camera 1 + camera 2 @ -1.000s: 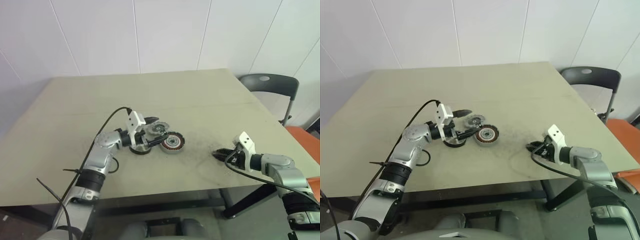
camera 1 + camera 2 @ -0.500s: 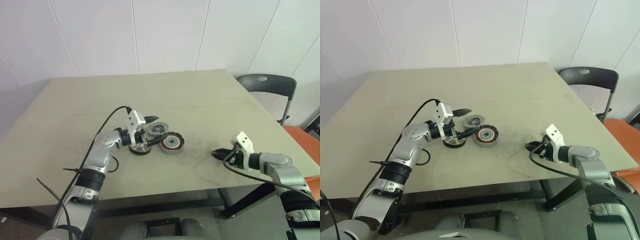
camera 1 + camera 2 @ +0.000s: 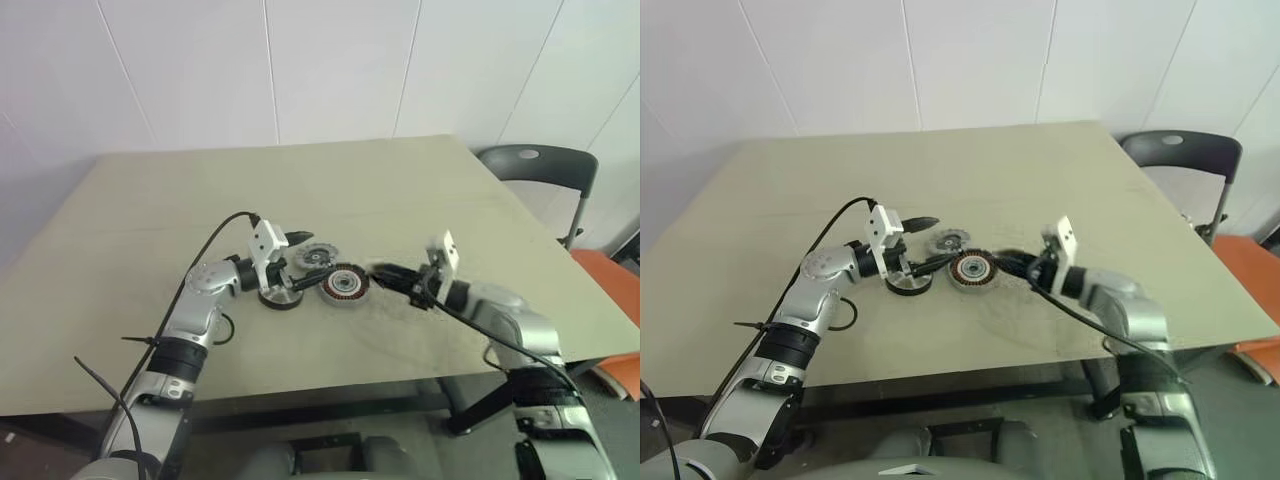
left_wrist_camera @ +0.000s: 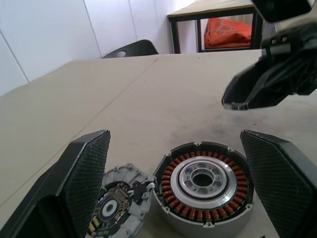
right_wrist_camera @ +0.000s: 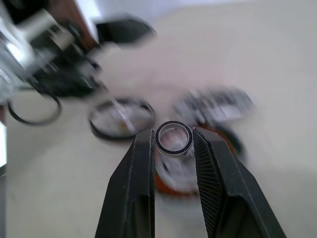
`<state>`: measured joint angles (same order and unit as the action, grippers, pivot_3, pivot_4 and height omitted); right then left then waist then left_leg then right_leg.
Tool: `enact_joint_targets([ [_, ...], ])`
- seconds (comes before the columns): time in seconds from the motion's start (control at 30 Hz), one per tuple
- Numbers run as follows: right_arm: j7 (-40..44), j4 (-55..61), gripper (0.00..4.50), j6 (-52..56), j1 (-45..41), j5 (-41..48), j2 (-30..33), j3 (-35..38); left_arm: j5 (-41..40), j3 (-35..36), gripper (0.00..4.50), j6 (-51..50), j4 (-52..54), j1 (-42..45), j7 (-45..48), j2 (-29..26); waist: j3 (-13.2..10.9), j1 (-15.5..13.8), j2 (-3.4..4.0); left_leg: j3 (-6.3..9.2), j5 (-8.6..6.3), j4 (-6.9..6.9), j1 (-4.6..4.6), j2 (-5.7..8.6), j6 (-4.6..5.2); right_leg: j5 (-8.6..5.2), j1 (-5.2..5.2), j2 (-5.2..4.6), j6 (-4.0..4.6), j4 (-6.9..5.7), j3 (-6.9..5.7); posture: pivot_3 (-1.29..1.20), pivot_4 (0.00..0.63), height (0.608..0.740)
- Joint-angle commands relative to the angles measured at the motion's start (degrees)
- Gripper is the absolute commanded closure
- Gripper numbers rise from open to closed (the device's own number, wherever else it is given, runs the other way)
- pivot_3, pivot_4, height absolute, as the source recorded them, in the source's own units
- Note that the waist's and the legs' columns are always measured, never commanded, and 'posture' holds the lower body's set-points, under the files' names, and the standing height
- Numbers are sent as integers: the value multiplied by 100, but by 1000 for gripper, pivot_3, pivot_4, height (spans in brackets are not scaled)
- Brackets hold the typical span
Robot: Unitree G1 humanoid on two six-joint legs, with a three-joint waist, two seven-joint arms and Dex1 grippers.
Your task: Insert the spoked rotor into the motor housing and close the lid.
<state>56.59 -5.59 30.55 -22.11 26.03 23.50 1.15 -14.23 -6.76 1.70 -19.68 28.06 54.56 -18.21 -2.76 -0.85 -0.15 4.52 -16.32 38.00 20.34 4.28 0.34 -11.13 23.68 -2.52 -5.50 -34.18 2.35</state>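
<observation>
Sitting mid-table, the motor housing shows its grey rim, copper windings round a silver hub w/ a central hole; nothing inside it. Lid, a thin grey disc w/ dark centre, lies flat just beside the housing on its far side in the head views, edges nearly touching. Spoked rotor lies on the table near the housing's other side, towards the robot's left, partly under the left gripper.

Table is a beige-grey top w/ dark scuff marks near the parts. Behind it, white panelled wall. Dark grey chair stands beyond the table's right corner, w/ something orange beside it.

Left gripper: jaws spread wide, roughly level, over the lid and rotor; far finger over the lid, near finger reaching towards the housing's rim; housing and lid lie between the two pads in the left wrist view. Contact w/ any part can't be told.

Right gripper: fingers drawn in close, pinching a small ring, dark rim w/ silver inner band. Its tips hang just right of the housing, above the table. Black cable loops from the left wrist down along the arm.
</observation>
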Motion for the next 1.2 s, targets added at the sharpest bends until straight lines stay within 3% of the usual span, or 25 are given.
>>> enact_joint_targets([
  [0.03, -142, 101, 3746, -80, -228, -257, -49, -365, -81, 202, 0, -12, 303, -95, -68, -93, 0, -3, 0, 1, -1, 0, 4, 3, 2, 12, 1, -3, 19, 3, 0, 0, 0, 740],
  [0.33, -798, -1176, 3746, -1164, -1141, -1967, -167, -1525, -172, 374, 0, -249, 793, -533, -162, -326, -2, 38, 3, -6, -4, -3, 4, 6, 4, 7, 11, -2, 31, -1, 0, 0, 0, 740],
  [0.67, -421, -1358, 3746, -1170, -1492, -2068, -143, -1572, -562, 481, 0, -914, 1646, -1160, -56, -571, -2, 29, 4, -6, -4, -10, 10, 7, 4, 10, 18, -4, 30, 0, 1, 0, 0, 740],
  [1.2, 62, -946, 3746, -170, -1666, -2204, 357, -1695, -577, 431, 0, -967, 1635, -1167, -101, -541, -3, 28, 6, -6, -4, -10, 9, 6, 4, 3, 20, -3, 42, -3, 1, 0, 0, 740],
])
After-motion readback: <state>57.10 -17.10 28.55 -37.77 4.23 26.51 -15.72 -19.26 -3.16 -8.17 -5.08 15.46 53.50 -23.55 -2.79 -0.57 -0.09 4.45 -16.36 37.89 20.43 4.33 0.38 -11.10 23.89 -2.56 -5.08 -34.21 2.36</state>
